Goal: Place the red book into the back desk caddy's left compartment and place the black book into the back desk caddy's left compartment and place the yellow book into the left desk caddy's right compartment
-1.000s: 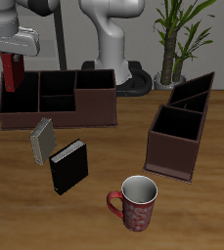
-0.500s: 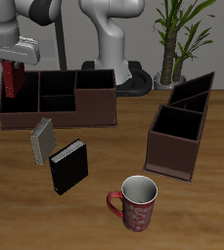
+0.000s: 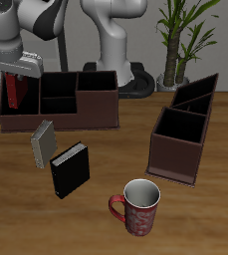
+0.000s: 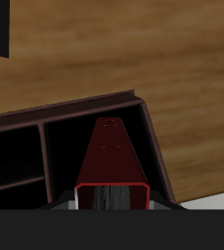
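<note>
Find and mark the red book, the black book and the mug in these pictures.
red book [image 3: 15, 90]: exterior view, on its visible cover inside the back desk caddy [image 3: 86, 113].
black book [image 3: 72, 175]: exterior view, on its front cover.
mug [image 3: 142, 212]: exterior view, on its patterned outer wall.

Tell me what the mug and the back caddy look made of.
Mug: seemingly glazed ceramic, with a glossy red patterned surface and pale interior. Back desk caddy: dark brown, matte, thin flat walls; could be wood or leatherette, can't tell.
</note>
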Robot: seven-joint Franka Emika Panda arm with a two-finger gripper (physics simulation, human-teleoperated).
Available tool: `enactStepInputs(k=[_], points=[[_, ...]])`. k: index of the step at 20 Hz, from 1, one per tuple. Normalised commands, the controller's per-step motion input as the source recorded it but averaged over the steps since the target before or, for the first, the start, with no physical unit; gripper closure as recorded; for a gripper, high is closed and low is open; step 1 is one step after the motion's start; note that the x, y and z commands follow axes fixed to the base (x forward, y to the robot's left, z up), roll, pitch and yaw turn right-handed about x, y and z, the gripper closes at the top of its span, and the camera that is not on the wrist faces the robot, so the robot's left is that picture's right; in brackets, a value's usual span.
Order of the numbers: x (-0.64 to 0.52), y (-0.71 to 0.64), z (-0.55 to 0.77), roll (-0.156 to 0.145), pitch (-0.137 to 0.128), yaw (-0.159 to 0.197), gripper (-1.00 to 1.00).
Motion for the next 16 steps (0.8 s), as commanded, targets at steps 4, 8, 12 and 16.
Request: enactStepInputs(k=[4,8,12,16], points=[[0.1,0.0,-0.19,-0.02,0.059,-0.012,1.0],[0.09,-0.09,-0.27,-0.031,0.12,-0.032,-1.0],[0.11,-0.06,-0.12,-0.006,0.087,-0.028,-1.0],[0.06,-0.05,0.02,-0.028,0.004,0.006,-1.0]])
